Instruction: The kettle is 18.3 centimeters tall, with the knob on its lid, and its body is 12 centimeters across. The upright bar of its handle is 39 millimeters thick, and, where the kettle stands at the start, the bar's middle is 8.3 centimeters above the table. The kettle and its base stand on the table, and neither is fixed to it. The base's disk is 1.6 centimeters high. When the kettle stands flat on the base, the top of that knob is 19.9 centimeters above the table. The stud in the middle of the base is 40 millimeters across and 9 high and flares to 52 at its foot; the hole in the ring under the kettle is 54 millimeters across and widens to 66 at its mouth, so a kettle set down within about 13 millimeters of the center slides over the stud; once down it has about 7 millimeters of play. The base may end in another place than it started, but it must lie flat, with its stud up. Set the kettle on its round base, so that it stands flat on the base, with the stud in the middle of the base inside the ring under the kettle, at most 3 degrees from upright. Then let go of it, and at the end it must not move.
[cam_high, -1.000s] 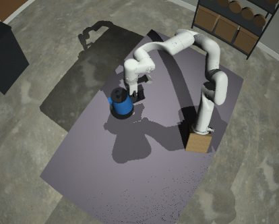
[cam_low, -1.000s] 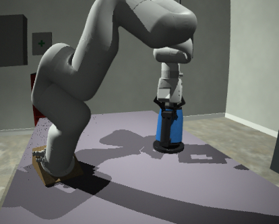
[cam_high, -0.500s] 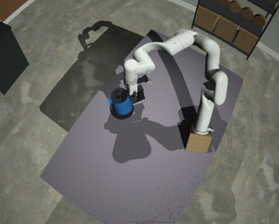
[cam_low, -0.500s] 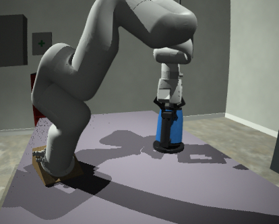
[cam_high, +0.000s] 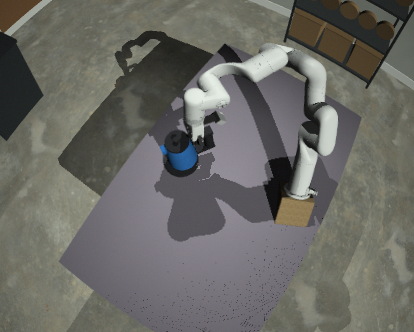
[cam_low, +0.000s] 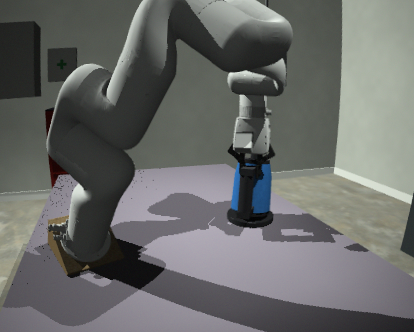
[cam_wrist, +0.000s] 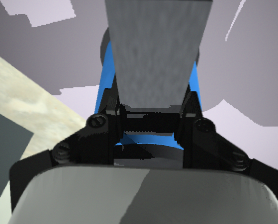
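Observation:
The blue kettle (cam_high: 182, 159) (cam_low: 262, 190) (cam_wrist: 104, 82) with its black lid (cam_high: 176, 142) stands over the round black base (cam_high: 181, 173) (cam_low: 269, 219) and looks upright. No gap shows between kettle and base in the exterior view. The base looks flat on the table; the stud and the ring are hidden under the kettle. My gripper (cam_high: 199, 144) (cam_low: 250, 172) (cam_wrist: 150, 87) points down and is shut on the upright bar of the kettle's handle (cam_low: 245, 200) (cam_wrist: 157, 55), which fills the space between the fingers.
The table (cam_high: 135, 225) (cam_low: 210, 270) bears the kettle near one long edge. The arm's wooden mounting block (cam_high: 295, 210) (cam_low: 60, 250) stands near the opposite edge. A shelf with boxes (cam_high: 336, 44) stands beyond the table.

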